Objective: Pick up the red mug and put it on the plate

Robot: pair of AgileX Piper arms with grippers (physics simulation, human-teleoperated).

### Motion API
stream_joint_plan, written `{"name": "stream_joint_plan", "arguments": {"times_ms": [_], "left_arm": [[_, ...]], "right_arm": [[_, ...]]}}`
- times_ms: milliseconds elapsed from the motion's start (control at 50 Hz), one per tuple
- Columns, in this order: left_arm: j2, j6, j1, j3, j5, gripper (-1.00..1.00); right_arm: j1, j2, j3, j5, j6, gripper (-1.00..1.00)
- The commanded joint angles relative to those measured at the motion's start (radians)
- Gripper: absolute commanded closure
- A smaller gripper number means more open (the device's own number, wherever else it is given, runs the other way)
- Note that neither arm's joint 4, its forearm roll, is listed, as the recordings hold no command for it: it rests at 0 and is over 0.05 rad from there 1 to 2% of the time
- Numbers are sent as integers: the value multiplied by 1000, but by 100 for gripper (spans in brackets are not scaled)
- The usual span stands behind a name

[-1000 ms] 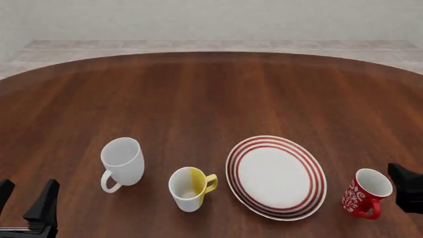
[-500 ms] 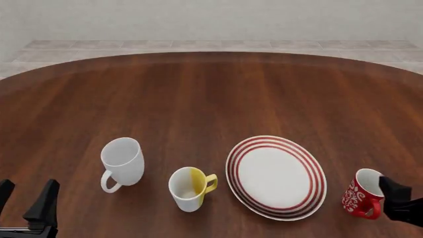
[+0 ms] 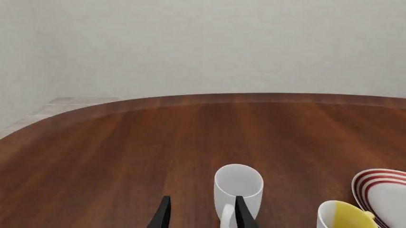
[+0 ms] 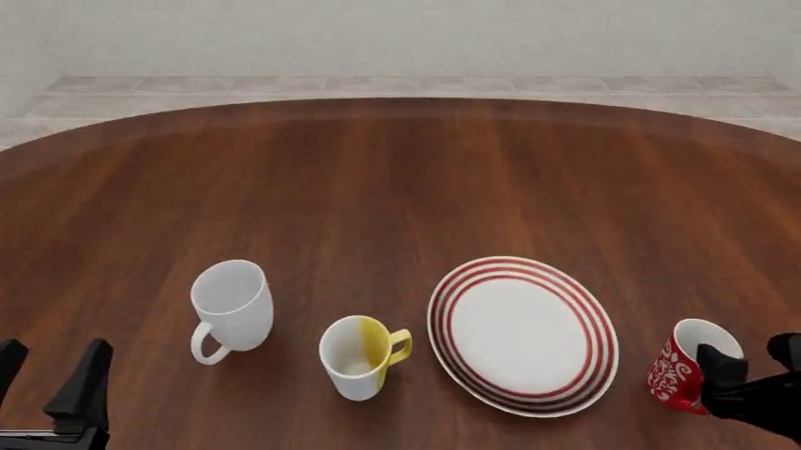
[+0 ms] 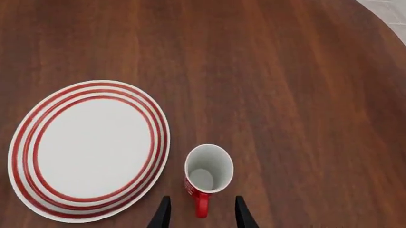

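Two matte black grippers, left (image 4: 48, 380) and right (image 4: 748, 375), with slim tapered jaws.

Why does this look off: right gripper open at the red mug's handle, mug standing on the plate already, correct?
One thing is wrong: the red mug is not on the plate. It stands upright on the table beside the plate, apart from its rim, as the right wrist view shows. The rest holds: the right gripper is open, with the mug's handle between its fingers.

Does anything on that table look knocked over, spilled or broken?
Nothing stands out. The red mug, white mug and white-and-yellow mug all stand upright and empty, and the plate lies flat and bare on the table.
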Motion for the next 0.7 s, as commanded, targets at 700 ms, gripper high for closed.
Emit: {"name": "stream_joint_plan", "arguments": {"times_ms": [700], "left_arm": [[0, 0, 0, 0, 0, -100]], "right_arm": [[-27, 194, 115, -239, 12, -100]]}}
